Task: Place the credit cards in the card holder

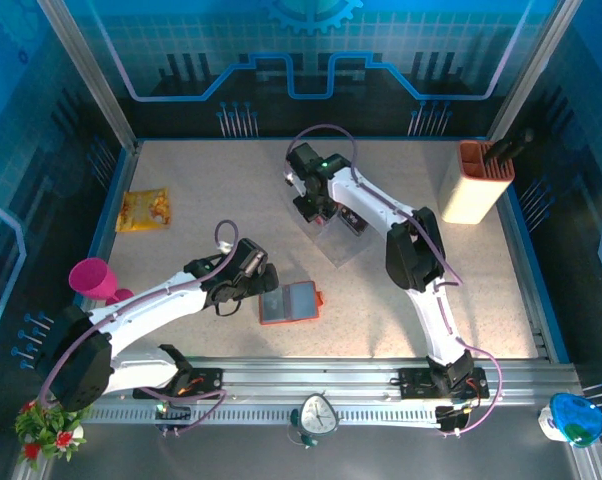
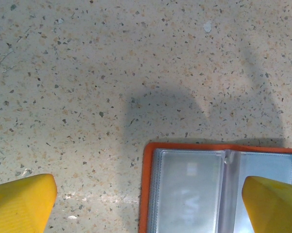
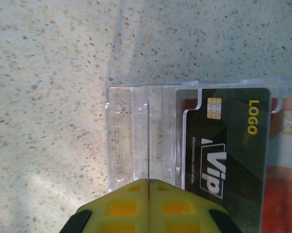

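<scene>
Credit cards (image 3: 223, 145), small flat rectangles, lie in a clear plastic tray (image 3: 131, 141) on the speckled beige worktop (image 1: 201, 200), well apart from the card holder. The one that shows best is black, with a gold chip, white "VIP" lettering and a yellow "LOGO"; a red-and-white one sits beside it at the frame's right edge. In the overhead view the tray (image 1: 333, 243) lies right of centre.

The right gripper (image 3: 149, 187) hovers over the tray's near end, its yellow fingers pressed together. A thin line runs out from the seam between them, and I cannot tell whether it is a card seen edge-on or a tray divider.

The small orange-red folding card holder (image 1: 288, 303) lies opened flat nearer the arm bases, its grey-clear pockets facing up. The left gripper (image 2: 148, 194) hangs just above its left edge with fingers spread wide, one over bare worktop and one over the pockets, touching nothing.
</scene>
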You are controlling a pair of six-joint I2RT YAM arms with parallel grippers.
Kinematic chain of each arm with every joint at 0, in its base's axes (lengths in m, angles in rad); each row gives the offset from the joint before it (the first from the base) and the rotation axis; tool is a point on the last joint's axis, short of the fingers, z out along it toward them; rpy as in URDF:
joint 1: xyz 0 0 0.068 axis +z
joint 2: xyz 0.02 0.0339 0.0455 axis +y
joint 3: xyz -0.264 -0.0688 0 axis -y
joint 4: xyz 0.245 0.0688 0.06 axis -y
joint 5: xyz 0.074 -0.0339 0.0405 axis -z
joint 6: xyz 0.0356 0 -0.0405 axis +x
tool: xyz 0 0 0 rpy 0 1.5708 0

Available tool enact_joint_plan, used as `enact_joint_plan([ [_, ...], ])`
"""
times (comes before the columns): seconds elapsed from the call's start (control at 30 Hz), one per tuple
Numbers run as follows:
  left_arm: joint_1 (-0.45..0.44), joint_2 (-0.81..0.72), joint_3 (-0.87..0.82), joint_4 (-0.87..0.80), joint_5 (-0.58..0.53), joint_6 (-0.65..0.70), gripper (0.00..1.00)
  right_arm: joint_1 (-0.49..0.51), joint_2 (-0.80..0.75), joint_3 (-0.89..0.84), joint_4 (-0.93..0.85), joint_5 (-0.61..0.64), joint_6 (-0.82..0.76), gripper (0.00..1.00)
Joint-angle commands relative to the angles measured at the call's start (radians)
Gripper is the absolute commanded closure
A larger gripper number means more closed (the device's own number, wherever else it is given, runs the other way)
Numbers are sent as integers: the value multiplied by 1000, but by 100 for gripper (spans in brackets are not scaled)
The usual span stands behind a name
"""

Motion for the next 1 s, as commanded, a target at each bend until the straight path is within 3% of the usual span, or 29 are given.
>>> enact_joint_plan([
  [0.0, 8, -5, 43, -39, -4, 36, 1, 18, -119, -13, -21, -54, -5, 100],
  [0.27, 9, -6, 70, -65, -20, 78, 1, 43, -345, -194, 103, -151, 107, 100],
  [0.47, 10, 13, 76, -78, 12, 92, 1, 43, -590, -548, 384, -305, 328, 100],
  [0.6, 9, 34, 69, -88, 36, 103, 1, 62, -754, -870, 693, -392, 530, 100],
  [0.8, -2, 32, 20, -85, 40, 95, 1, 182, -912, -1296, 1121, -271, 724, 100],
  [0.97, -16, 28, -16, -73, 38, 70, 1, 268, -937, -1459, 1312, -161, 833, 100],
])
